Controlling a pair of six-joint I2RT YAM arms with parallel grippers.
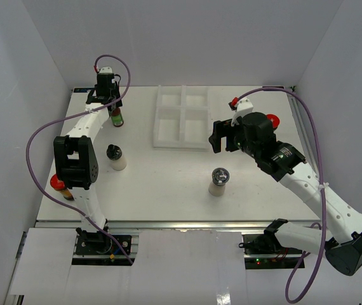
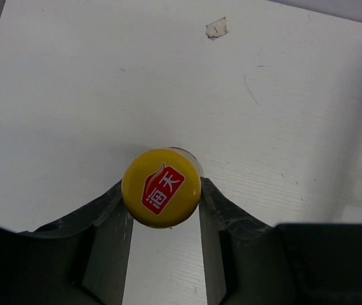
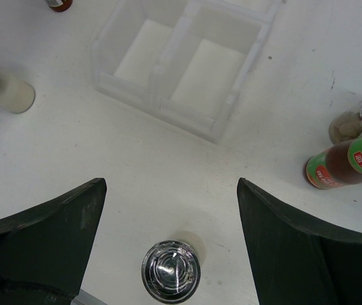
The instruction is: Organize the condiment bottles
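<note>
Left wrist view looks straight down on the yellow cap of a slim red sauce bottle (image 2: 162,187), with the 2 fingers (image 2: 114,219) of the left end effector (image 2: 163,198) pressed in from either side, so it is holding the bottle high up. Whether the contact is on the cap or the neck just under it I cannot tell.

The top external view puts this bottle (image 1: 117,117) upright at the far left of the table (image 1: 168,190), well apart from the white divided tray (image 1: 168,143).

The step in hand looks like the lift. With so high a hold, the body may swing, so I would raise it straight up, keep it vertical, and travel slowly. It should clear the tray wall fully before descending, then go down into 1 compartment until it stands before letting go.

The right end effector (image 1: 216,136) hovers with jaws wide over the grey-lidded shaker (image 3: 171,268), gripping nothing. It sits close to the tray's right side, so the left compartments seem the safer target.
</note>
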